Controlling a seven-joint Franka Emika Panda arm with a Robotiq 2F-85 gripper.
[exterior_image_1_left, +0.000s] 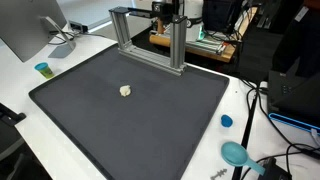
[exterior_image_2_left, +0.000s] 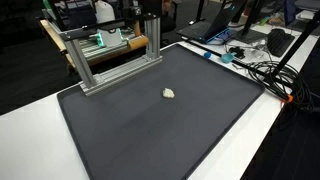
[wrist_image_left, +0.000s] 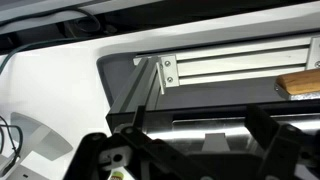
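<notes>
While gripper (wrist_image_left: 190, 150) hovers by aluminium frame (exterior_image_1_left: 178, 45), fingers (wrist_image_left: 97, 152) spread wide, holding nothing; frame's long axis parallels table (exterior_image_1_left: 85, 42) far edge; white lump (exterior_image_1_left: 125, 90) mid-table, orientation unreadable.

Looking down obliquely from different angles in both exterior views, sharing dark mat (exterior_image_1_left: 130, 120) and metal frame (exterior_image_1_left: 178, 45). Close on that frame from the wrist.

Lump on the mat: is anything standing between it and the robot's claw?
Yes. The metal frame at the far edge of the mat stands roughly between the gripper and the lump. Nothing else shows between them.
</notes>
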